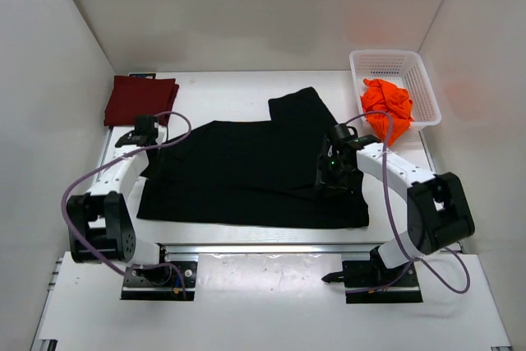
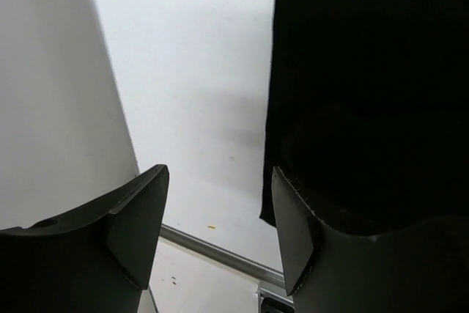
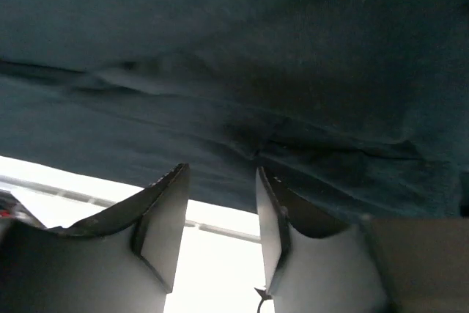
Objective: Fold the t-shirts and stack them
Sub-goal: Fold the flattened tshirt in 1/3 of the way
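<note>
A black t-shirt (image 1: 246,174) lies spread flat across the middle of the table, one sleeve pointing toward the back. A folded maroon t-shirt (image 1: 138,99) rests at the back left. An orange t-shirt (image 1: 388,106) is bunched in the white basket. My left gripper (image 1: 127,136) hovers open over bare table beside the black shirt's left edge (image 2: 352,93), nothing between its fingers (image 2: 139,225). My right gripper (image 1: 329,172) is open just above the black shirt's right part (image 3: 234,71), holding nothing.
A white mesh basket (image 1: 415,71) stands at the back right. White walls enclose the table on the left, back and right. A metal rail (image 1: 263,248) runs across the table between the arm bases and the black shirt.
</note>
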Robot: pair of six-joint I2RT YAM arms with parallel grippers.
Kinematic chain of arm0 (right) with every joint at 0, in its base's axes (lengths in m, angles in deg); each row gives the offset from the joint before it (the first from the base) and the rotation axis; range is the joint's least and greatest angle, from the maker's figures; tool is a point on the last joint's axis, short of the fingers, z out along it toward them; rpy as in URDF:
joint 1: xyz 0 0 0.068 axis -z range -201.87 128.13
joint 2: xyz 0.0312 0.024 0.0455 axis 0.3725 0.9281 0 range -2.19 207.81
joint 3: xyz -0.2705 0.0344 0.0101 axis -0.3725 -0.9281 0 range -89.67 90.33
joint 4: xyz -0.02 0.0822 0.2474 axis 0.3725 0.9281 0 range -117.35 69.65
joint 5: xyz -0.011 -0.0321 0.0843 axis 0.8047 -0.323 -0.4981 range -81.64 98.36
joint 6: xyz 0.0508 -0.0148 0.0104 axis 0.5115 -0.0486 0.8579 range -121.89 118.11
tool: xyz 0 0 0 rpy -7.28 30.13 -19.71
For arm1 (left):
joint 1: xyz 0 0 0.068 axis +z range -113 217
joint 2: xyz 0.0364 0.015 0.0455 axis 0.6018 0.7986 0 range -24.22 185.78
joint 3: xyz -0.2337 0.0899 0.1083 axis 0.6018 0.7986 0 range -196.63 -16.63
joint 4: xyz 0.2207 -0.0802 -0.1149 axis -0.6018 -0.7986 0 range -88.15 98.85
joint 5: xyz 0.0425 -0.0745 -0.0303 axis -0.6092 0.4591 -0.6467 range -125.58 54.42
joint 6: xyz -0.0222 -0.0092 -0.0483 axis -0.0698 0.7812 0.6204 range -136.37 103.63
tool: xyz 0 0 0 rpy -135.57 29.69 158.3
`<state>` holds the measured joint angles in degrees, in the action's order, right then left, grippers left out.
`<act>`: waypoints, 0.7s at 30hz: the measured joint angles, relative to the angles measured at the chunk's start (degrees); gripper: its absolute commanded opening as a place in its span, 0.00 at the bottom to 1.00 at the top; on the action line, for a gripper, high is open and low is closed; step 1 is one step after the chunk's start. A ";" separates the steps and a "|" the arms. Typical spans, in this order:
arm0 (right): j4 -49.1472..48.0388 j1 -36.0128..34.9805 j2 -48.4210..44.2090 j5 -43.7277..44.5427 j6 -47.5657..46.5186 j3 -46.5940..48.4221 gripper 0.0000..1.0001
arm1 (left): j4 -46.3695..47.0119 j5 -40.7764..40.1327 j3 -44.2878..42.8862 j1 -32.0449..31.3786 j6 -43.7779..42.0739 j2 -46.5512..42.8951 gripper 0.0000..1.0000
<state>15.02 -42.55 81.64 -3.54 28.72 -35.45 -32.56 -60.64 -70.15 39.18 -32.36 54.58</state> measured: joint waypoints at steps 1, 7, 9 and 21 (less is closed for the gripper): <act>0.48 -0.37 1.49 -0.02 0.15 0.00 0.40 | -0.07 0.22 -0.02 -0.02 0.26 1.53 0.69; 0.48 0.70 4.98 -1.57 0.87 0.00 0.42 | -0.07 1.16 -0.02 -0.72 1.11 4.00 0.69; -0.26 0.85 5.79 -2.19 1.09 -0.20 0.42 | -0.04 1.38 -0.02 -0.96 1.27 4.00 0.69; -3.61 1.57 8.33 -5.92 2.75 -3.13 0.38 | 0.11 1.79 0.02 -1.22 1.66 4.00 0.70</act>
<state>11.41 -40.98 89.97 -9.46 31.48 -38.58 -32.45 -58.85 -70.13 37.95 -30.70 58.58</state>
